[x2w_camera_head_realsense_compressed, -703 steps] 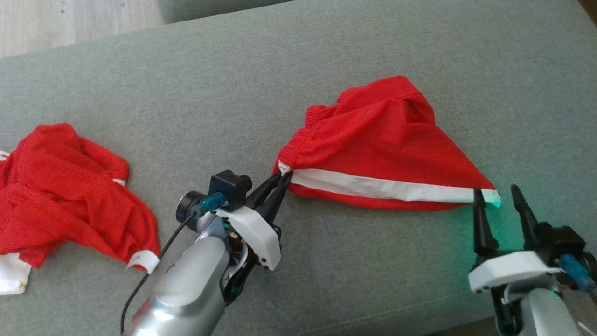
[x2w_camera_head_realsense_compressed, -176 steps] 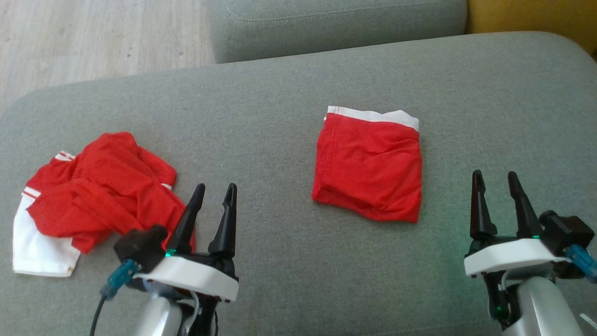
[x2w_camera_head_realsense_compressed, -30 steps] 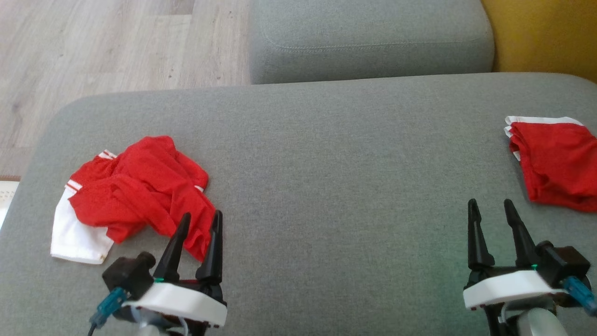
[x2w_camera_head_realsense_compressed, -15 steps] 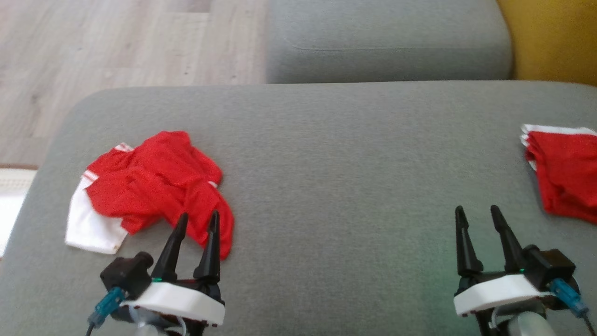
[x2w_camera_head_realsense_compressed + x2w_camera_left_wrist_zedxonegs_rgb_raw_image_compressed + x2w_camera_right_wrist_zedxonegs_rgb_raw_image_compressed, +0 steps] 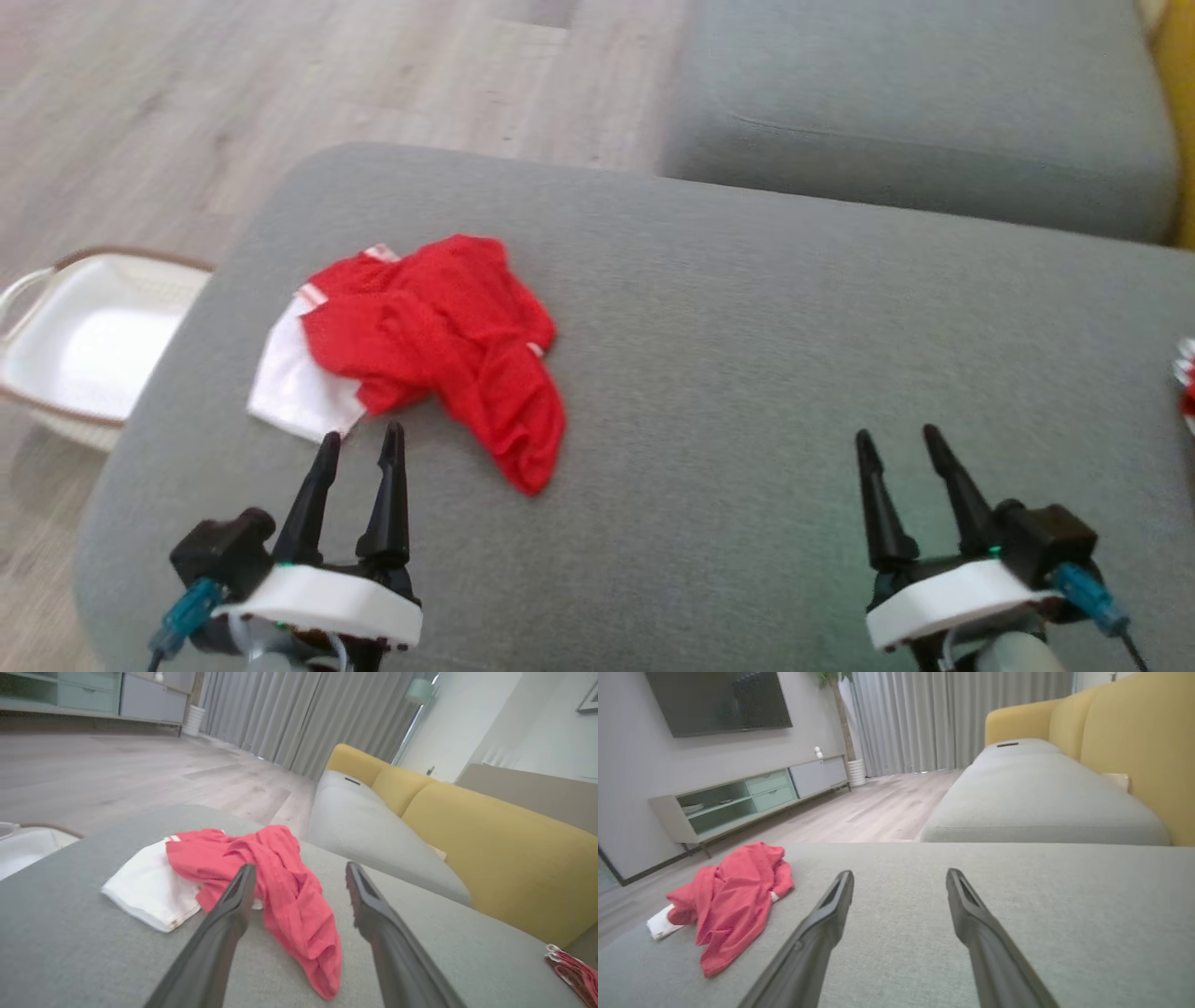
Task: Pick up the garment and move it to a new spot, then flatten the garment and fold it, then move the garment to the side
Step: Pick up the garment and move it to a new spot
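Nearest to us, we are holding the left pincer (image 5: 361, 432) low over the grey cushion (image 5: 747, 373) with its two dark fingers standing apart and nothing between them. The right pincer (image 5: 897, 431) is hovering well off to the other side, spread just as wide and equally empty. We are judging the step in hand to be the first pick-up, so we are thinking the left arm should do the reaching, since the crumpled garment (image 5: 439, 345) is lying just beyond its fingertips, on the left part of the cushion. We are aiming for a raised red fold rather than the flat white panel, because a ridge gives the fingers something to close around without pinching the upholstery beneath. We are also planning to lift high enough for the long trailing lobe to clear the cushion, then set the cloth down in the open stretch between the two pincers, apart from the folded red piece (image 5: 1186, 387) peeking in at the right edge. The garment is looking like thin red mesh, bunched into soft ridges, with a white panel spreading out from under its left side and a narrow tongue of red drooping toward us. Beyond the cushion's left edge a white basket (image 5: 84, 345) is sitting on the floor (image 5: 280, 75), and farther back a second grey cushion (image 5: 934, 121) is lying across the top.
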### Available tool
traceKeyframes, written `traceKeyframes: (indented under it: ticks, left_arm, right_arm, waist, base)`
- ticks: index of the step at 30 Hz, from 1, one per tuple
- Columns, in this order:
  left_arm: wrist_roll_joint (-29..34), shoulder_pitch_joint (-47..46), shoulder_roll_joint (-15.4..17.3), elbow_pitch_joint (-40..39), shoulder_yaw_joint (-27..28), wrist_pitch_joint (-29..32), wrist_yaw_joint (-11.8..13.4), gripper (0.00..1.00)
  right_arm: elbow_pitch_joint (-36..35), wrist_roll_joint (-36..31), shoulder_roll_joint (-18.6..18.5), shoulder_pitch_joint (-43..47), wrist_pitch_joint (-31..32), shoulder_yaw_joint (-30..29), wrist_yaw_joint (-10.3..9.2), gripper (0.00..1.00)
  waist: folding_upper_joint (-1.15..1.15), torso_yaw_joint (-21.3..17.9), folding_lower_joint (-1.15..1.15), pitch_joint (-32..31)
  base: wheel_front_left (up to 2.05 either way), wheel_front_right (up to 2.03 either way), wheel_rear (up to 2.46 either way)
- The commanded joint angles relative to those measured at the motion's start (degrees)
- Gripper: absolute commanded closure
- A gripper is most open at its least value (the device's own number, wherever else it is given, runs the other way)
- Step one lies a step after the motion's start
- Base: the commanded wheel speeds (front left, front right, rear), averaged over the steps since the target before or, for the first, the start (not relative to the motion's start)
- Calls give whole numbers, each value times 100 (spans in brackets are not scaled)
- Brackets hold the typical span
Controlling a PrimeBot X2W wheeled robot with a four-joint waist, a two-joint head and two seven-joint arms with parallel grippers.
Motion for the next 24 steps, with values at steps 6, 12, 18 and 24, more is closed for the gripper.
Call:
traceKeyframes:
  ticks: [6, 12, 18, 24]
  left_arm:
    - [110, -126, 16, -212, 346, -32, -54, 0]
    - [144, -151, 16, -269, 508, -32, -90, 0]
    - [365, -492, 16, -141, 709, -32, -176, 0]
    - [709, -1435, 371, 633, 717, -32, -326, 0]
  right_arm:
    - [-114, 76, -28, -94, -62, 319, -5, 0]
    - [-93, 122, -28, -96, -62, 350, -5, 0]
    - [-216, -43, -28, -272, -12, 237, -5, 0]
    - [-550, -363, -28, -536, 199, 15, -5, 0]
  waist:
    - [0, 464, 0, -42]
    - [0, 534, 0, 49]
    - [0, 415, 0, 448]
    - [0, 188, 0, 1116]
  base:
    - [0, 0, 0]
    - [0, 0, 0]
    - [0, 0, 0]
    - [0, 0, 0]
